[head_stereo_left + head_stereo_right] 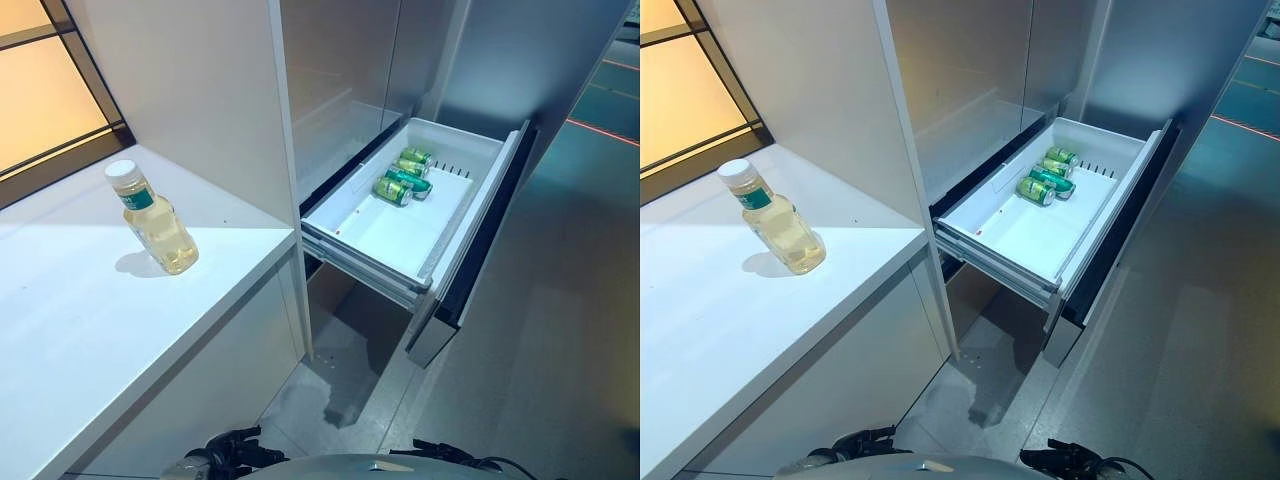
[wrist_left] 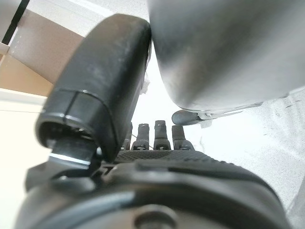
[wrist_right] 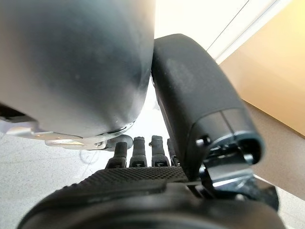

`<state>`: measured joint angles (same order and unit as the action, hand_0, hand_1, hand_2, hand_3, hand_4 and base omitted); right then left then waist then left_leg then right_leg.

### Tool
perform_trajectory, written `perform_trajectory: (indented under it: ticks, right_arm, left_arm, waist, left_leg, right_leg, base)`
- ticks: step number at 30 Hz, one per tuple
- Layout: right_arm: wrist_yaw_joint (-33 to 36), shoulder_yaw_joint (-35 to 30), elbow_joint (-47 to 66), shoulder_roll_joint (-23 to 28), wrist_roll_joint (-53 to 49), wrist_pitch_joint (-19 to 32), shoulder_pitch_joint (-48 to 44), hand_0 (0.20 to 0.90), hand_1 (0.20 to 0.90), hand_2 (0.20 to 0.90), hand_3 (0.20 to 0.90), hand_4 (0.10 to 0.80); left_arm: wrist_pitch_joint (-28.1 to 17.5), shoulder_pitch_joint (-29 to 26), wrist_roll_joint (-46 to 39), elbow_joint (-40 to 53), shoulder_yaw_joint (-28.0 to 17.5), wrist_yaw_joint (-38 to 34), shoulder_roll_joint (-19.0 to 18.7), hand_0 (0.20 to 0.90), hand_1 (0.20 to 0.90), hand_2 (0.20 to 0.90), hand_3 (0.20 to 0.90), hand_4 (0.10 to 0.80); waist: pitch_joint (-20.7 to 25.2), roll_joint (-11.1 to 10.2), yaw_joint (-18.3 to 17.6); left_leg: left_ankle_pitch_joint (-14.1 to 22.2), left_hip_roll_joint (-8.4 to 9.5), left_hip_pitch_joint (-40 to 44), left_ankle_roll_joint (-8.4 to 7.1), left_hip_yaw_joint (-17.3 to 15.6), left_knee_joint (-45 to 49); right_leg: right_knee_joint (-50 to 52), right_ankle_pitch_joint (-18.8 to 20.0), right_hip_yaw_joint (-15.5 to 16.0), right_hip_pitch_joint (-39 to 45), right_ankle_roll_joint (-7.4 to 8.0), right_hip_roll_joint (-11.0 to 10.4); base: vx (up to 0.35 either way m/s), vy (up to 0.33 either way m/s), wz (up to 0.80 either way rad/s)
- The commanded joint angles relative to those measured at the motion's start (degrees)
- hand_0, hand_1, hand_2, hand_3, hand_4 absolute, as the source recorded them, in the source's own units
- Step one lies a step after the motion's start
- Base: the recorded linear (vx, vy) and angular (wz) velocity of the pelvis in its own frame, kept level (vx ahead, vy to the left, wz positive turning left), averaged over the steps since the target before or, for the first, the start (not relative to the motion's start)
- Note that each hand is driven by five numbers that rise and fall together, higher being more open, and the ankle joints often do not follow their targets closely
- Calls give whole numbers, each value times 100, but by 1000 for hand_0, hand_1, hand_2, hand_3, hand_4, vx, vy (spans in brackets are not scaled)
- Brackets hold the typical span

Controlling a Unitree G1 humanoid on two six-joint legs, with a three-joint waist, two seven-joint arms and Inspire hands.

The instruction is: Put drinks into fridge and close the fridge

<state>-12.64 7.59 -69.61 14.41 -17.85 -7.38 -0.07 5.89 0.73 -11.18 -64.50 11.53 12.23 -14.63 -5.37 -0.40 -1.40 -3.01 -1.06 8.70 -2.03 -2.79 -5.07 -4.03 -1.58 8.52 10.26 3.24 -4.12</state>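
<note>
A clear bottle [image 1: 155, 220] of pale yellow drink with a white cap stands upright on the white counter [image 1: 90, 330] at the left. The fridge's white drawer [image 1: 365, 255] is pulled out at the centre right, and several green cans [image 1: 405, 178] lie at its far end. Most of the drawer's floor is bare. My left hand [image 2: 157, 138] and right hand [image 3: 138, 152] hang low at my sides, far below the counter. Each has straight fingers and holds nothing.
The drawer's dark front panel [image 1: 480, 240] juts out over the grey floor [image 1: 560, 380] to the right. A tall white cabinet wall [image 1: 200, 100] rises between the counter and the fridge's closed upper doors [image 1: 340, 70]. A window [image 1: 40, 100] lies at the far left.
</note>
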Motion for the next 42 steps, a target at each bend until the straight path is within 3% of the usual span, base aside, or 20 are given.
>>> perform_trajectory:
  ticks: [1,7,12,16,22,28,30,32,37,39,42]
  right_arm:
    - [-59,93,-114,45,79,38,-108,900,900,900,900,800]
    - [-69,58,-137,41,103,57,-93,900,900,900,900,800]
    - [-87,75,-154,60,134,57,-109,900,900,900,900,800]
    - [-133,148,-142,120,226,25,-153,900,900,900,900,800]
    - [-187,269,-47,243,286,-84,-238,900,900,900,900,800]
    - [-203,313,-31,349,335,-158,-316,900,900,900,900,800]
    - [-180,319,-69,366,374,-132,-320,900,900,900,900,800]
    - [-155,295,-150,364,423,-45,-304,900,900,900,900,800]
    - [-82,223,-240,314,407,108,-223,900,900,900,900,800]
    - [-53,216,-257,293,372,154,-181,900,900,900,900,800]
    - [-9,249,-293,241,313,208,-127,900,900,900,900,800]
  left_arm:
    - [-376,-215,68,-229,151,107,8,900,900,900,900,800]
    - [-434,-205,-15,-206,94,-90,13,900,900,900,900,800]
    - [-787,-231,629,-164,186,-340,-41,900,900,900,900,800]
    - [-979,-408,1302,55,535,-335,-156,900,900,900,900,800]
    - [-953,-802,1809,904,1116,527,-433,900,900,900,900,800]
    - [-238,-1260,1560,2312,1587,2377,-876,900,900,900,900,800]
    - [73,-1492,1273,2907,1675,3015,-1127,900,900,900,900,800]
    - [708,-1827,670,3840,1628,3642,-1352,900,900,900,900,800]
    - [1775,-2356,-1161,5703,1274,3989,-1552,900,900,900,900,800]
    - [1904,-2448,-2078,6367,1148,3796,-1552,900,900,900,900,800]
    - [1367,-2505,-3374,7139,962,3462,-1464,900,900,900,900,800]
  waist:
    - [-140,105,63]
    - [-134,103,72]
    - [-130,99,66]
    - [-149,130,15]
    - [-162,204,-78]
    - [-191,299,-178]
    - [-199,337,-216]
    - [-203,382,-237]
    - [-201,441,-217]
    - [-197,453,-187]
    - [-163,455,-129]
  left_leg:
    - [774,389,-73,371,-205,337]
    - [767,391,-76,373,-208,333]
    - [766,386,-70,369,-220,325]
    - [764,377,-66,367,-251,327]
    - [740,353,-62,359,-302,285]
    - [722,335,-54,383,-352,255]
    - [719,333,-51,392,-370,248]
    - [719,341,-63,411,-365,246]
    - [721,382,-75,435,-287,215]
    - [714,398,-66,432,-233,183]
    - [698,406,-35,411,-163,125]
  right_leg:
    - [562,-344,150,-412,-48,377]
    - [559,-338,159,-411,-44,374]
    - [564,-342,152,-414,-45,380]
    - [592,-343,120,-441,-40,390]
    - [601,-330,53,-481,-3,397]
    - [619,-303,-17,-524,39,403]
    - [625,-296,-43,-536,54,402]
    - [621,-286,-58,-547,64,395]
    - [572,-263,-43,-532,65,384]
    - [526,-252,-23,-497,61,383]
    - [461,-255,38,-424,44,385]
  base:
    - [0,0,0]
    - [0,0,0]
    - [0,0,0]
    - [0,0,0]
    - [-8,14,-3]
    - [-14,26,-7]
    - [0,0,0]
    - [-7,14,-2]
    - [-1,-1,1]
    - [2,-14,5]
    - [17,-29,15]
